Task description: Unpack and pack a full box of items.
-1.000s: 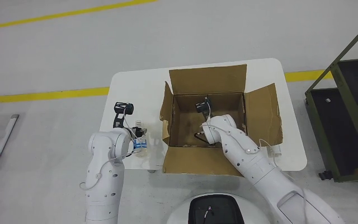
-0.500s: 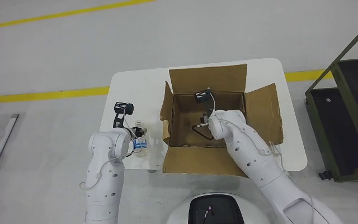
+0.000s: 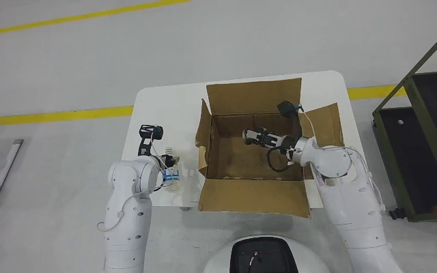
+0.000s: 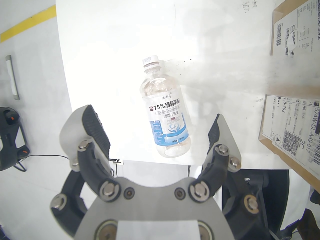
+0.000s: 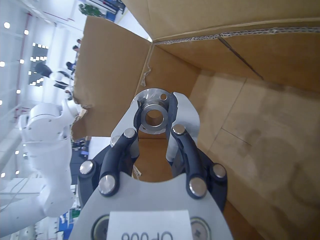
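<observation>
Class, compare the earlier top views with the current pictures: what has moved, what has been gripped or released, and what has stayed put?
The right arm swung from the near side of the box to its right side, and the right hand is now shut on a metal flange inside it. The left hand stayed open above the bottle lying on the table.

White table [image 3: 171, 109], yellow floor line [image 3: 61, 116], green cart [image 3: 410, 157]

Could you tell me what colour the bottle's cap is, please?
The cap is white, clearest in the left wrist view.
</observation>
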{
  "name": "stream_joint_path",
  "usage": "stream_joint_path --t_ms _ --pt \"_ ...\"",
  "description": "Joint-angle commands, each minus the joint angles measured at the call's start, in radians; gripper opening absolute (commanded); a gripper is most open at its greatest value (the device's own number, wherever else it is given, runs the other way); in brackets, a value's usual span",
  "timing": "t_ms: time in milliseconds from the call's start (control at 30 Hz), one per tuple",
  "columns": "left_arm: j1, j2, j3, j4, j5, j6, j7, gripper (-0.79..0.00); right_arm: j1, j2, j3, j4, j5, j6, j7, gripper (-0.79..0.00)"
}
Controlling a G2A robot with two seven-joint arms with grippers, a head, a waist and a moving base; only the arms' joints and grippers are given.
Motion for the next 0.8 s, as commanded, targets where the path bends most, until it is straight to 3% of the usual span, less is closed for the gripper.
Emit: stream_joint_path --t_ms 0,467,600,767 --pt "0.000 0.000 0.000 0.000 0.000 0.000 0.000 0.000 0.010 0.005 0.008 0.038 0.059 -0.025 0.013 -0.785" --pt "0.000 0.000 0.000 0.000 0.000 0.000 0.000 0.000 0.018 0.008 0.004 0.067 0.097 -0.035 0.017 -0.785" --pt "0.000 0.000 0.000 0.000 0.000 0.000 0.000 0.000 -0.009 0.014 0.005 0.020 0.169 -0.066 0.002 -0.785" --pt "0.000 0.000 0.000 0.000 0.000 0.000 0.000 0.000 -0.047 0.034 0.086 -0.090 0.271 -0.116 0.003 -0.785"
